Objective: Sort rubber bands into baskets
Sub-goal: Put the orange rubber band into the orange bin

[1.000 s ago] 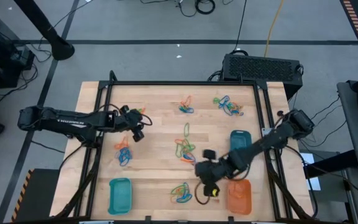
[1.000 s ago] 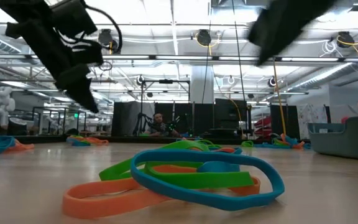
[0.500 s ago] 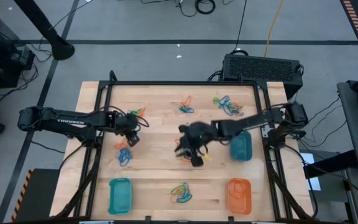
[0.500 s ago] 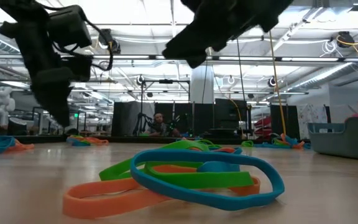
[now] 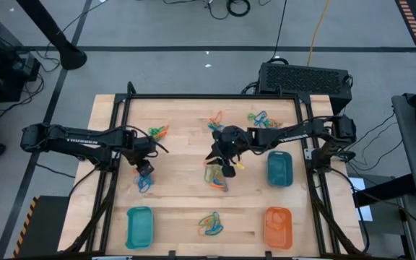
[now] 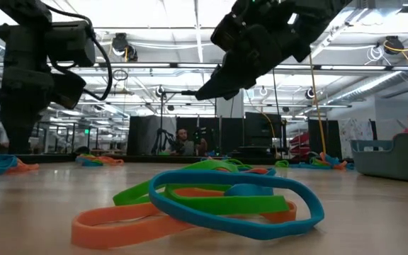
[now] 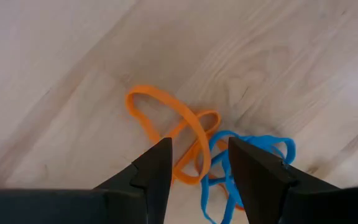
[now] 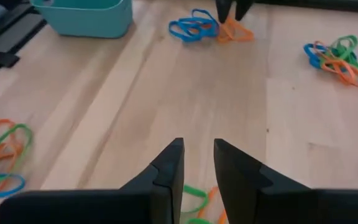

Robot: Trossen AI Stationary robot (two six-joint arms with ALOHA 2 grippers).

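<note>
Rubber bands lie in loose heaps on the wooden table. My left gripper (image 5: 144, 169) points down, open, just above an orange and blue heap (image 7: 194, 140) at the left; its fingers stand on either side of the orange loops. My right gripper (image 5: 227, 168) hangs over the middle heap (image 5: 214, 177), open by a narrow gap (image 8: 198, 163) with nothing between the fingers. Two teal baskets (image 5: 139, 226) (image 5: 279, 169) and an orange basket (image 5: 278, 227) rest flat on the table.
More heaps of bands lie at the far edge (image 5: 217, 121) (image 5: 263, 120), at the far left (image 5: 159, 131) and near the front (image 5: 210, 224); the low view shows that front heap (image 6: 204, 202) close up. Black frame rails (image 5: 112, 166) run along both sides.
My right gripper has swung from beside the orange basket at the near right toward the far edge and the left, ending over the middle heap. My left gripper has tipped down and shifted a little toward the near edge, over the orange and blue heap.
</note>
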